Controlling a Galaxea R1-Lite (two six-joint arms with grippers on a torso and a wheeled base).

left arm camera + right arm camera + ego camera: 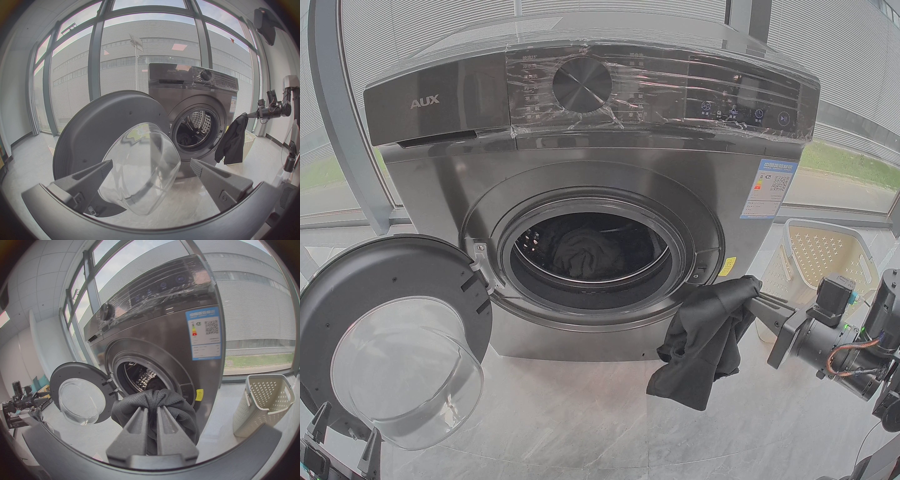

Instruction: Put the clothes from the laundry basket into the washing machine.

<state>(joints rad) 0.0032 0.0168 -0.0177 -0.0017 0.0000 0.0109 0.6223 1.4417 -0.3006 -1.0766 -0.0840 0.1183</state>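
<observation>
Black cloth: a black garment (705, 340) hangs limp from the right gripper (758, 304), whose fingers are pinched together on its upper edge. It dangles in the air just right of and slightly below the round mouth of the washing machine (594, 169), clear of the floor. A dark bundle (587, 253) of clothing lies inside the drum. The door (381, 294) stands swung wide to the machine's left, with its clear glass bowl facing outward. The cream perforated laundry basket (828, 250) stands on the floor at the machine's right side, just behind the right arm. The left gripper (151, 164) sits low near the open door, its fingers spread wide apart with nothing between them.
</observation>
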